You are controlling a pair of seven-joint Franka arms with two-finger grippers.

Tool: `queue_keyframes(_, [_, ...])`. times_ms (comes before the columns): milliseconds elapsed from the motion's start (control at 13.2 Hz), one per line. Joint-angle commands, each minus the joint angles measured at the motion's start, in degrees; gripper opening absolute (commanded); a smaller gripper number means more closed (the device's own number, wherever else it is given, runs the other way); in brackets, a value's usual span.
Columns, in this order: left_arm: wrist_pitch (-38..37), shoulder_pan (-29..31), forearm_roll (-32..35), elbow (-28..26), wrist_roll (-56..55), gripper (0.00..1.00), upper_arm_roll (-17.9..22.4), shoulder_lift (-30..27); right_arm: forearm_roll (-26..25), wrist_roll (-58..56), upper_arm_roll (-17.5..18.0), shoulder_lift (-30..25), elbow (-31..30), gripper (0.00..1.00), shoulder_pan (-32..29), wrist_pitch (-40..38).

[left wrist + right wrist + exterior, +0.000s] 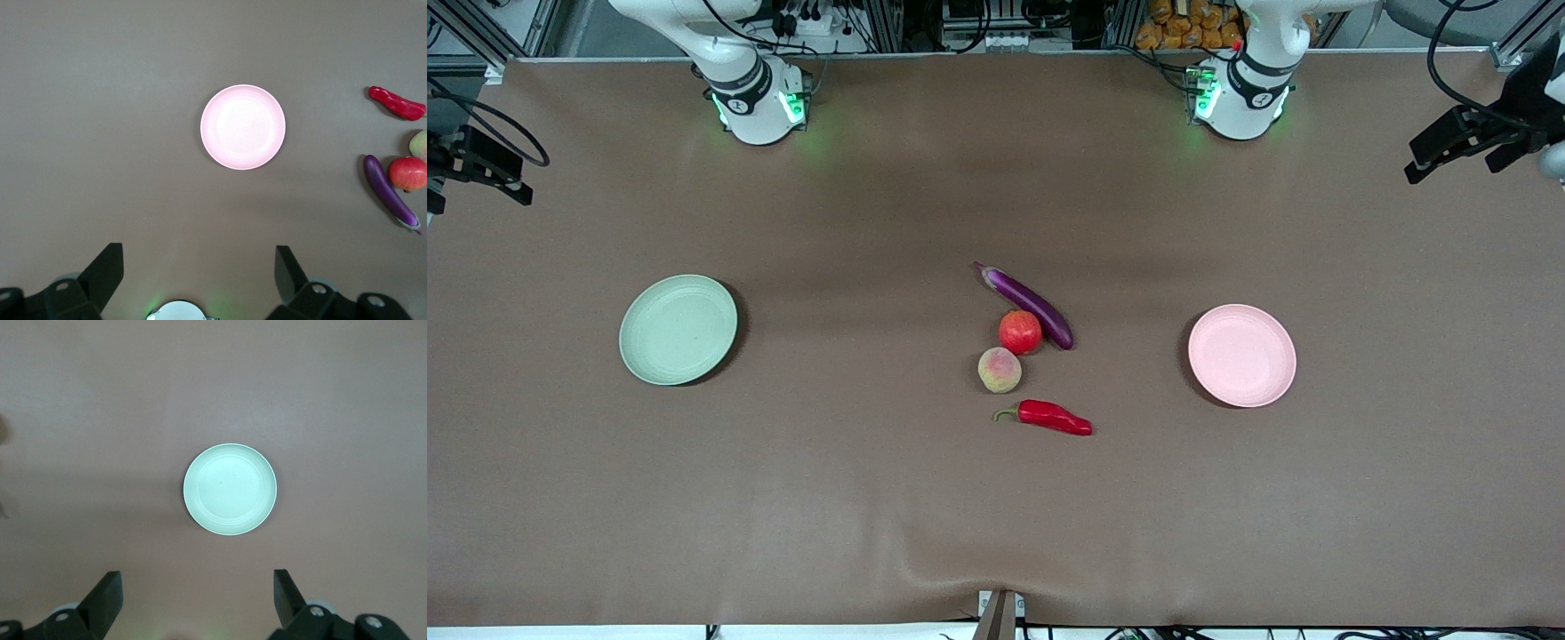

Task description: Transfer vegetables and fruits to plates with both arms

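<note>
Four items lie together mid-table: a purple eggplant (pixel 1027 304), a round red fruit (pixel 1020 332) touching it, a yellowish-pink peach (pixel 1000 370) nearer the front camera, and a red chili pepper (pixel 1054 416) nearest of all. The pale green plate (pixel 679 330) sits bare toward the right arm's end, and the pale pink plate (pixel 1242 356) sits bare toward the left arm's end. My left gripper (pixel 198 248) hangs open high over the table near the pink plate (pixel 243 127). My right gripper (pixel 197 573) hangs open high near the green plate (pixel 230 489). Neither holds anything.
The two arm bases (pixel 758 102) (pixel 1240 98) glow green along the table's back edge. My black grippers (pixel 1476 133) (pixel 480 164) jut in at both ends of the table. A brown cloth covers the table, with a small clamp (pixel 1000 613) at its front edge.
</note>
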Motion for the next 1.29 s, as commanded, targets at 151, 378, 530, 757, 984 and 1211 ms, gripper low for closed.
queue_keyframes(151, [-1.6,0.7,1.1,2.9,1.0,1.0,-0.2,1.9,0.9,0.1,0.6,0.0,-0.3,1.0,-0.5,1.8])
queue_keyframes(378, [-1.6,1.3,1.0,2.8,1.1,1.0,-0.3,1.9,0.9,0.1,0.6,0.0,-0.4,1.0,-0.5,1.5])
queue_keyframes(530, [-1.6,1.2,1.0,2.7,1.0,1.0,-0.3,1.9,0.9,0.1,0.6,0.0,-0.3,1.0,-0.6,1.4])
queue_keyframes(757, [-2.2,1.1,1.0,2.6,1.0,1.0,-0.4,1.9,0.9,0.1,0.6,0.0,-0.3,1.0,-0.6,1.3])
queue_keyframes(984, [-2.4,1.1,1.1,2.6,1.0,1.0,-0.4,1.9,0.9,0.1,0.6,0.0,-0.3,1.0,-0.6,1.2])
queue_keyframes(1211, [-2.4,1.0,1.0,2.5,0.4,1.0,-0.5,2.0,0.9,0.1,0.6,0.0,-0.3,1.0,-0.6,1.2])
